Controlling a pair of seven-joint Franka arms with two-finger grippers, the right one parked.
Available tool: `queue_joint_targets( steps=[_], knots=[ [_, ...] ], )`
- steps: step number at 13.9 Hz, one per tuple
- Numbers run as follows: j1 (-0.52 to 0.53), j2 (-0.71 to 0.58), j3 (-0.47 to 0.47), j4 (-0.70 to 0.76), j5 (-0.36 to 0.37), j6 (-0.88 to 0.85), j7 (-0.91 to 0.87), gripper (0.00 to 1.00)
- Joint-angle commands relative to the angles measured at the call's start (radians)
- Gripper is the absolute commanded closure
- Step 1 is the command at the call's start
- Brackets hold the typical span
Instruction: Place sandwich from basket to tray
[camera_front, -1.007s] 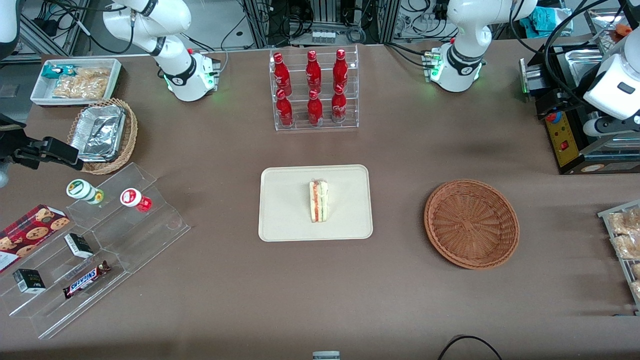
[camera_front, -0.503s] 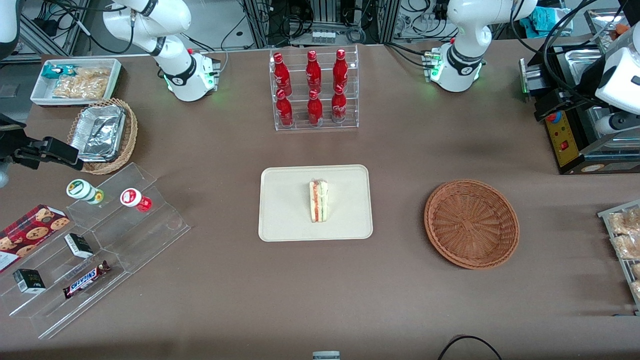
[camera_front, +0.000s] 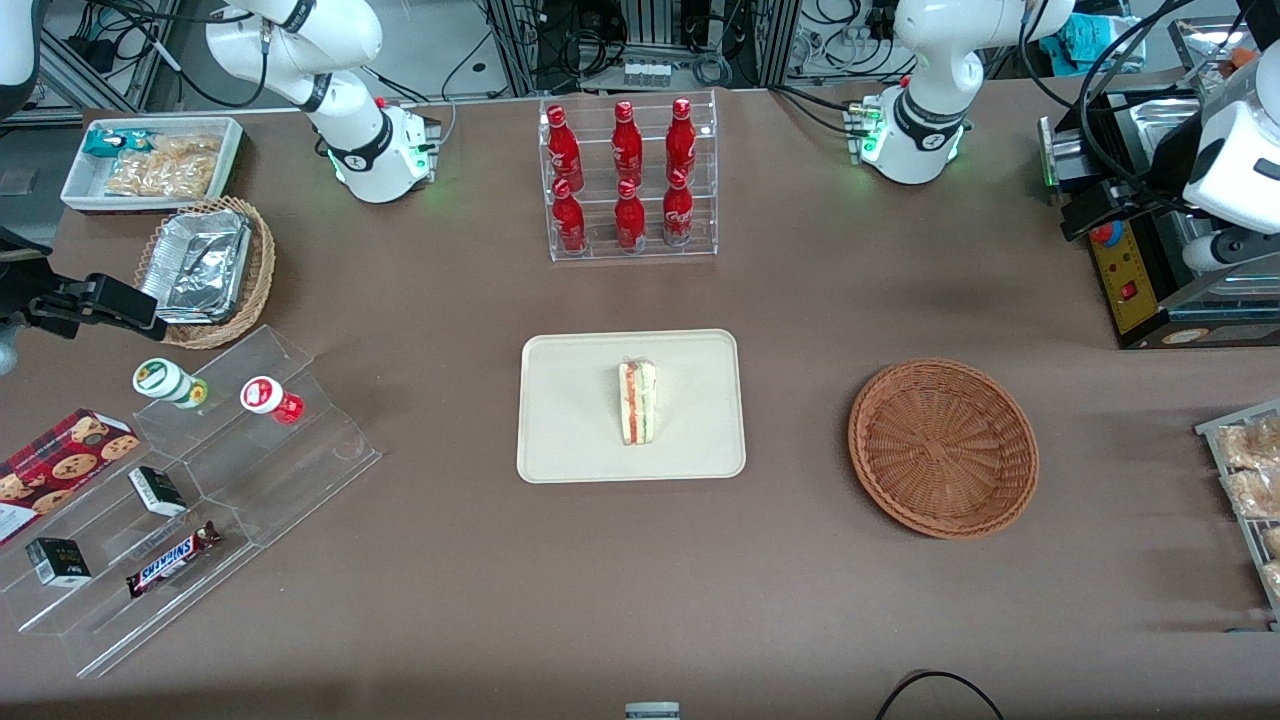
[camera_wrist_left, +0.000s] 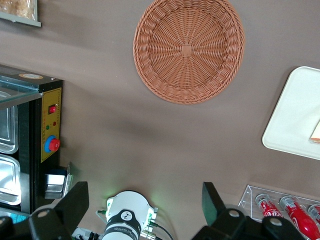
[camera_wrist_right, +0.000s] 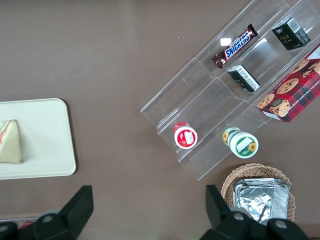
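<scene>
In the front view, you are looking at the sandwich (camera_front: 637, 402) lying on the cream tray (camera_front: 570, 410) near the middle of the brown tabletop (camera_front: 800, 600), its red and green filling edge showing. The reddish-brown wicker basket (camera_front: 943, 447) is sitting well apart from the tray, toward the working arm's end, and it is holding nothing. A clear rack of red bottles (camera_front: 628, 180) is standing farther from the camera than the tray. The working arm's white wrist is hanging over the black control box (camera_front: 1130, 270) at the table's edge, and the dark fingers are showing here.

In the left wrist view, your claw (camera_wrist_left: 145, 205) is hovering high above the tabletop with its two dark fingers (camera_wrist_left: 75, 202) spread wide and nothing between them. The basket (camera_wrist_left: 189, 49) is lying bare below, a corner of the tray (camera_wrist_left: 292, 117) is showing beside it, and a sliver of the sandwich (camera_wrist_left: 316, 131) is peeking in at the frame's edge.

In the right wrist view, you are seeing the sandwich (camera_wrist_right: 10, 142) resting on the tray (camera_wrist_right: 47, 140), with a clear tiered stand carrying a Snickers bar (camera_wrist_right: 235, 46) nearby.
</scene>
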Motion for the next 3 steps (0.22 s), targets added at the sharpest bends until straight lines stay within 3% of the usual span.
queue_joint_targets(
  steps=[1, 3],
  knots=[
    [-0.003, 0.014, -0.003, 0.033, -0.009, -0.029, -0.021, 0.0],
    [-0.003, 0.014, -0.003, 0.033, -0.009, -0.029, -0.021, 0.0]
  ],
)
